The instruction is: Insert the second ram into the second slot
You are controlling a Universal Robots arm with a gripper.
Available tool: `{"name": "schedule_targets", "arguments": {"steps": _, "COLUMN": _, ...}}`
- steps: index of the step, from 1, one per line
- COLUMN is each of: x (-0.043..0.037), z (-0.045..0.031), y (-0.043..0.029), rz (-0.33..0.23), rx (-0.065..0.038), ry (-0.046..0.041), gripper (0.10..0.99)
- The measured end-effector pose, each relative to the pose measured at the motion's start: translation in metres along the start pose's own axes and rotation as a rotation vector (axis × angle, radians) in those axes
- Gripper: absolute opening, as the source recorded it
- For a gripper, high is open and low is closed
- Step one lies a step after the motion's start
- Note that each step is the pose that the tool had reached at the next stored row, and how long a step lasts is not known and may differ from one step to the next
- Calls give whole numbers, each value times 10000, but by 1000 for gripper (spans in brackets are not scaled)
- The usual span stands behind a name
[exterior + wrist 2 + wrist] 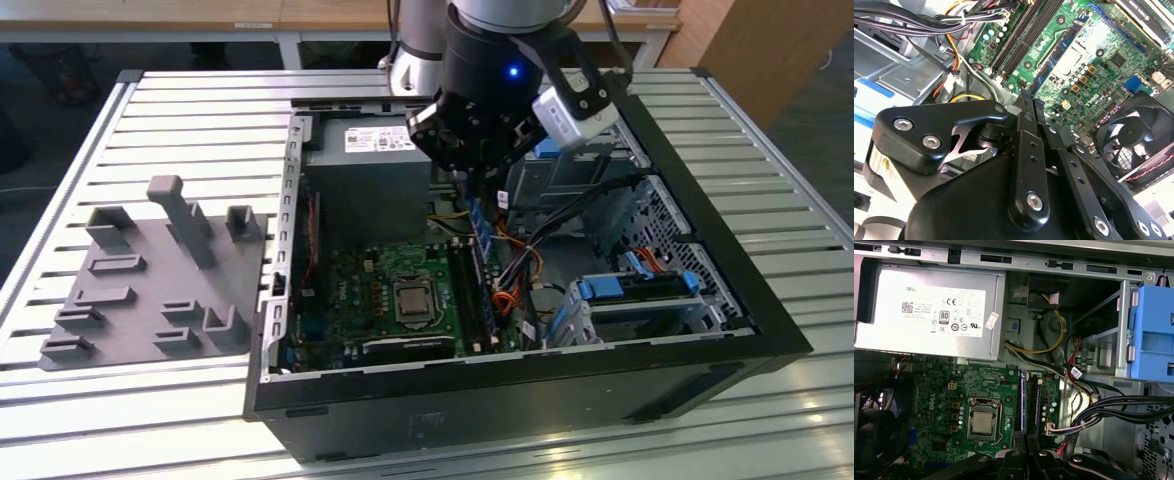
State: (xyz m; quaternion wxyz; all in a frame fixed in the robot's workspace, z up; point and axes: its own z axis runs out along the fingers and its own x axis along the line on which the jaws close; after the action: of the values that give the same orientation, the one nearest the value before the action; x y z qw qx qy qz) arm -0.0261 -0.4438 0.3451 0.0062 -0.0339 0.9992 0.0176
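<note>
Hanging inside the open computer case (534, 400), jaws clenched on the second ram (1023, 400). Held over the memory slots (467, 290) lying at 3 o'clock of the processor socket (410, 298) in the exterior view.

One tower case (467, 412), one fan (1128, 134)

Glaring white off the slatted table (561, 455) at the near edge, gleaming evenly on the power supply (929, 310), dimming deep inside the computer case (534, 372) and shadowing the second ram (1023, 395) beneath the gripper (1026, 439).
</note>
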Motion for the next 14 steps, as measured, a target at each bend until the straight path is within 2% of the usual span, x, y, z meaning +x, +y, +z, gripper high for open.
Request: {"name": "schedule_targets", "arguments": {"steps": 14, "x": 1, "z": 42, "y": -2, "rz": 0, "rx": 0, "ry": 0, "gripper": 129}}
